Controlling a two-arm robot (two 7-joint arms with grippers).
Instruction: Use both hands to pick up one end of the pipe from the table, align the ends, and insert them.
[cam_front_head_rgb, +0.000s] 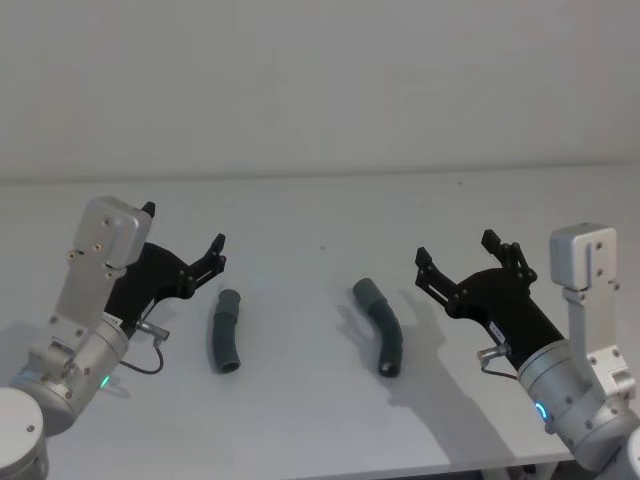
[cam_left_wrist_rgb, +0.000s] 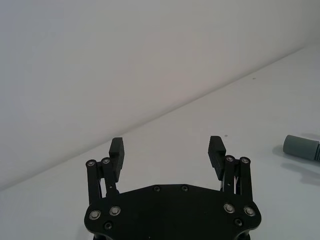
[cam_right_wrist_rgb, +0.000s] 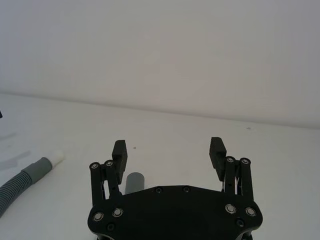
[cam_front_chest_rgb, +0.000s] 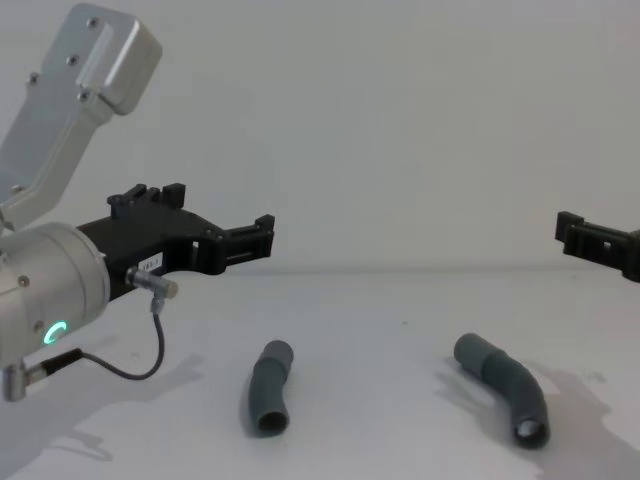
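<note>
Currently two pipe pieces lie between left tool and right tool, both wide open

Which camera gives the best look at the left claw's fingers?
The left wrist view: it looks straight along the left gripper, both fingers spread apart, nothing between them. Head and chest views show it obliquely, held above the table beside a pipe piece.

Chest view: right gripper cut by the edge, fingertips only. Left wrist view: right pipe cut at the edge. Right wrist view: its cuff half hidden behind the gripper's body; left pipe cut off.
</note>
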